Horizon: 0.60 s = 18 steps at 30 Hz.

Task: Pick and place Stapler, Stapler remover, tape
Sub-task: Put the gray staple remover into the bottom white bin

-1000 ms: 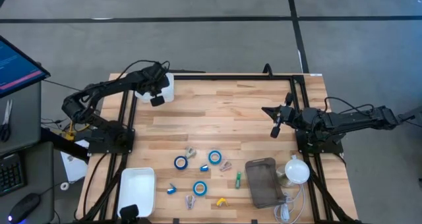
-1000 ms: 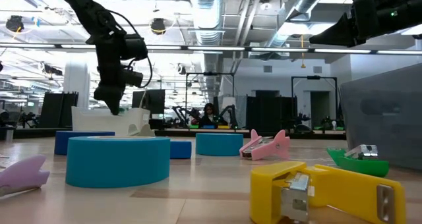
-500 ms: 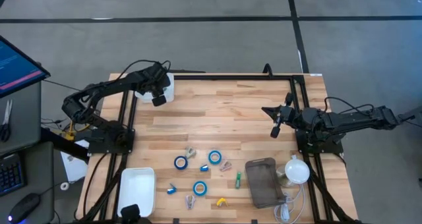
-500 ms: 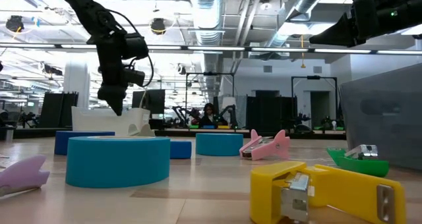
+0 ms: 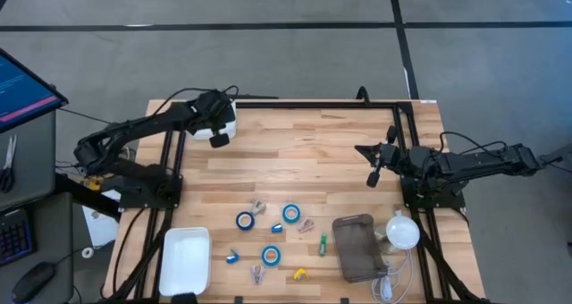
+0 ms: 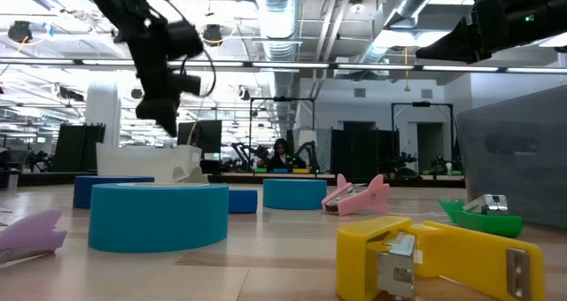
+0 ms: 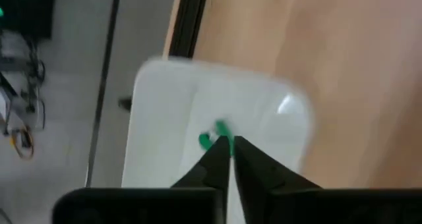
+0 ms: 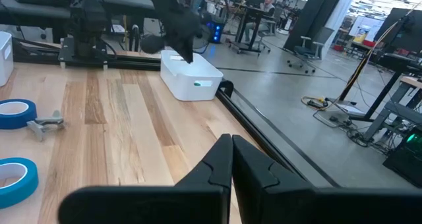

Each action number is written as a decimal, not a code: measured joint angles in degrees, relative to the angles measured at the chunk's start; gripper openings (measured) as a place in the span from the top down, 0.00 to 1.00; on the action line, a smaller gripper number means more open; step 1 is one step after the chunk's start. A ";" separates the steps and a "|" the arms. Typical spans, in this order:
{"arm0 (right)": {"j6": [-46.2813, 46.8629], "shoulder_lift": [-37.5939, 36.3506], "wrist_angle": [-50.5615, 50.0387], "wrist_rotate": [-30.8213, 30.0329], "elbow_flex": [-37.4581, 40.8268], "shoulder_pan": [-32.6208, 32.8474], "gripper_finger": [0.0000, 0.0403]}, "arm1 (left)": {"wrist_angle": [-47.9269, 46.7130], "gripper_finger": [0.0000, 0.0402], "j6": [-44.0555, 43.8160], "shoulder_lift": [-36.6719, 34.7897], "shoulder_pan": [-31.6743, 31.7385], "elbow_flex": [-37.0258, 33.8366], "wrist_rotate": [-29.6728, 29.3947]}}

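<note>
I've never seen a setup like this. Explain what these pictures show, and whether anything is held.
Two dark robot arms work at a wooden table. One picture looks straight down, one looks level across the tabletop, and two come from cameras on the wrists. The left hand hangs shut and empty over a white bin with a small green item inside. The right hand waits at the table's right side, shut and empty. On the table lie three blue tape rolls, small coloured staple removers and another white tray.

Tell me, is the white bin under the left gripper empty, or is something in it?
Not empty. In the left wrist view, a small green object lies inside the white bin, below the shut left gripper. What it is, I cannot tell.
</note>
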State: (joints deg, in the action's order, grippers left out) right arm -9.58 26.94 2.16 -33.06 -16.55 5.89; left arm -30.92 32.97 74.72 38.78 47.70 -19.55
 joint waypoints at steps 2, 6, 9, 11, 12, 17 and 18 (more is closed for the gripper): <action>0.02 0.00 0.00 -0.01 -0.01 0.01 1.00 | -0.03 0.99 -2.48 -2.66 -3.25 0.00 -0.09; 0.02 0.00 0.12 0.00 -0.01 0.02 1.00 | -0.22 0.99 -9.77 -7.64 -10.87 0.00 -0.11; 0.03 0.00 0.29 0.00 0.00 0.01 1.00 | -0.27 0.99 -14.32 -10.19 -16.87 0.00 -0.11; 0.04 0.00 0.54 0.00 -0.01 0.02 1.00 | -0.37 0.99 -17.31 -11.02 -20.88 0.00 -0.12; 0.04 0.00 0.58 -0.02 -0.01 0.02 1.00 | -0.38 0.99 -18.78 -11.15 -22.87 0.02 -0.12; 0.89 0.00 0.88 0.00 -0.01 0.02 1.00 | -0.39 1.00 -27.25 -11.21 -32.28 0.02 -0.11; 1.10 0.00 1.04 0.00 0.00 0.02 1.00 | -0.35 1.00 -28.68 -11.21 -33.96 0.02 -0.13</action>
State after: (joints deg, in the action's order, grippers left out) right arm -8.49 26.94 3.20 -33.06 -16.54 5.91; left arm -31.27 4.29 63.51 4.82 47.72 -19.67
